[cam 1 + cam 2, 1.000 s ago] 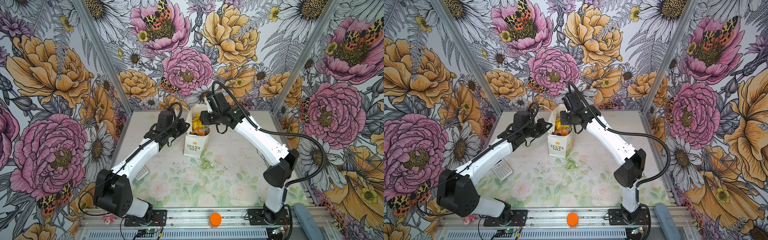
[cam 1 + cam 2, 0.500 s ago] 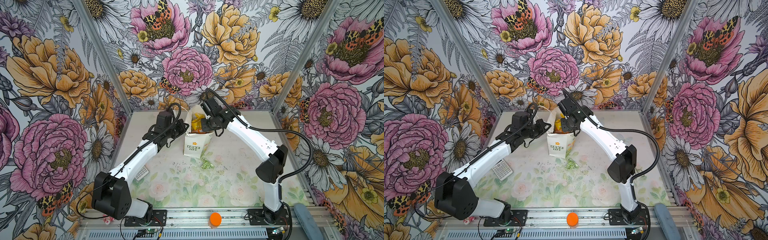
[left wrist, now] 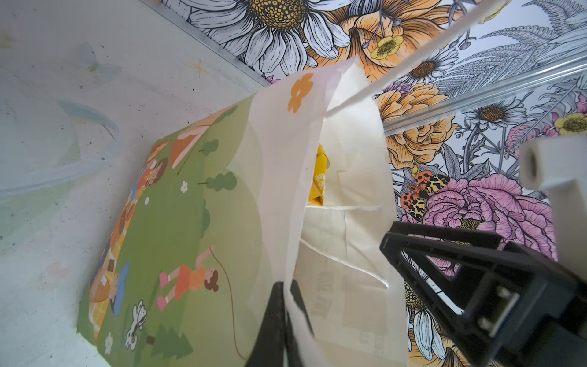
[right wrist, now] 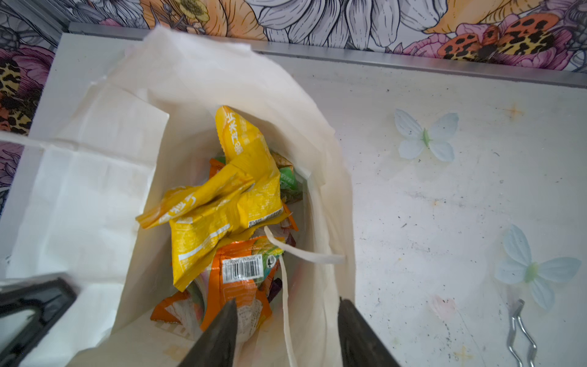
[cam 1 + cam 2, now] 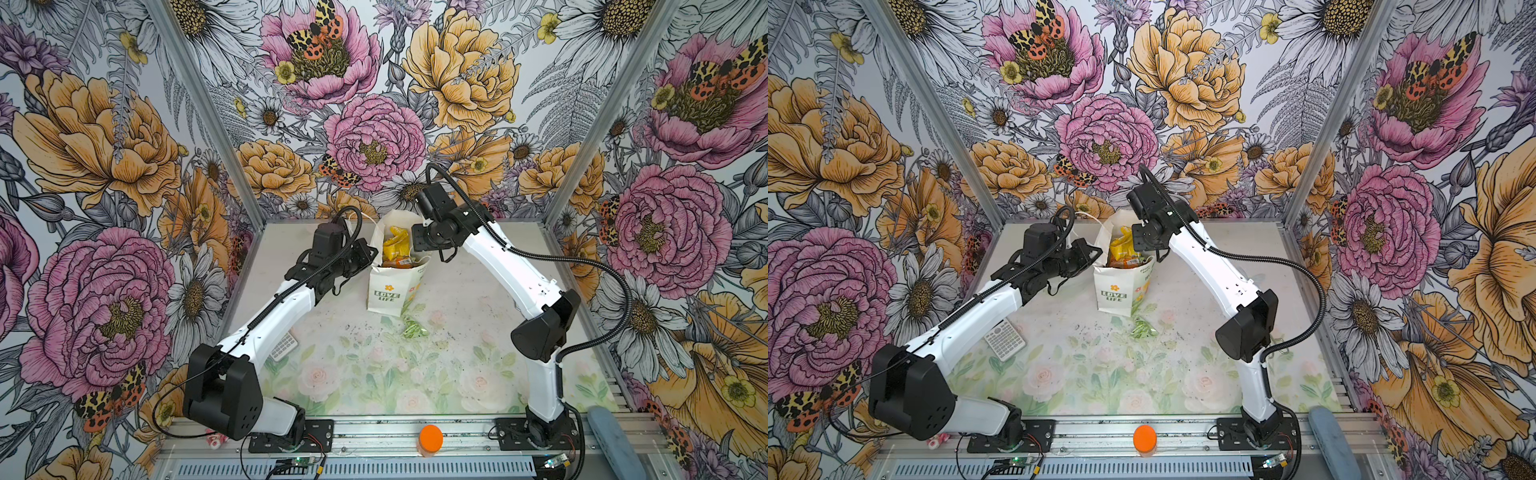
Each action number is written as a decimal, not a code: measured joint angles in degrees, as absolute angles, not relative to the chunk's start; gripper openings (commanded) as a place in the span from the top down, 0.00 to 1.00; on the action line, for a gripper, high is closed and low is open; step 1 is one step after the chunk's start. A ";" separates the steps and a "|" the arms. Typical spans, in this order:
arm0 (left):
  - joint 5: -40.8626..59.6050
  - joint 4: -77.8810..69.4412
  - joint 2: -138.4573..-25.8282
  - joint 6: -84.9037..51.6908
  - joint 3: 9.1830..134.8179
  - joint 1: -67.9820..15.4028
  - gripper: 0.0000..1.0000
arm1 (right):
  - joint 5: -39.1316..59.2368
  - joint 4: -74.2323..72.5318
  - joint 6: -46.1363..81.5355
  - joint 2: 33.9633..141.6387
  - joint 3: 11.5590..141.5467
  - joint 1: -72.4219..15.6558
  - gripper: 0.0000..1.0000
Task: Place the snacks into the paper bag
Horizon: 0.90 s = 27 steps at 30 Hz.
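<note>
The white paper bag (image 5: pixel 390 291) (image 5: pixel 1116 293) stands upright at the back middle of the table, its mouth open. My left gripper (image 3: pixel 286 287) (image 5: pixel 369 254) is shut on the bag's rim (image 3: pixel 279 159) and holds it open. Inside lie the snacks: a yellow packet (image 4: pixel 235 190) (image 5: pixel 395 245) on top, an orange packet (image 4: pixel 241 276) and a green one (image 4: pixel 289 181) beneath. A small pale green packet (image 5: pixel 413 329) (image 5: pixel 1143 328) lies on the table in front of the bag. My right gripper (image 4: pixel 287 305) (image 5: pixel 419 245) hangs open over the bag's right wall, holding nothing.
A calculator (image 5: pixel 1005 338) lies on the left under my left arm. An orange-lidded jar (image 5: pixel 430 439) and a small pink-white figurine (image 5: pixel 214 441) sit on the front rail. A bent metal clip (image 4: pixel 521 333) lies on the table to the bag's right.
My right arm leaned in over the bag's mouth, then drew back to the right, its jaws opening slightly wider. The left gripper kept its hold on the rim.
</note>
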<state>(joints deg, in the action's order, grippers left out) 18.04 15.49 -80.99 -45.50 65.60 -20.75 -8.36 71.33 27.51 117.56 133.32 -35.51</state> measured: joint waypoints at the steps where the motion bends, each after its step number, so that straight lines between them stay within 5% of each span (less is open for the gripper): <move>1: 18.04 15.55 -80.99 -45.50 65.60 -20.75 1.00 | -7.92 71.37 27.55 118.21 134.23 -35.33 0.46; 27: 18.04 15.33 -80.99 -45.50 65.49 -20.71 1.00 | -3.05 67.29 34.15 124.99 135.33 -34.35 0.47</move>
<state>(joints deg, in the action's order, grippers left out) 18.04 15.33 -80.99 -45.50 65.49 -20.71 -3.05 67.29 34.15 124.99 135.33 -34.35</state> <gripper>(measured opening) 0.049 0.532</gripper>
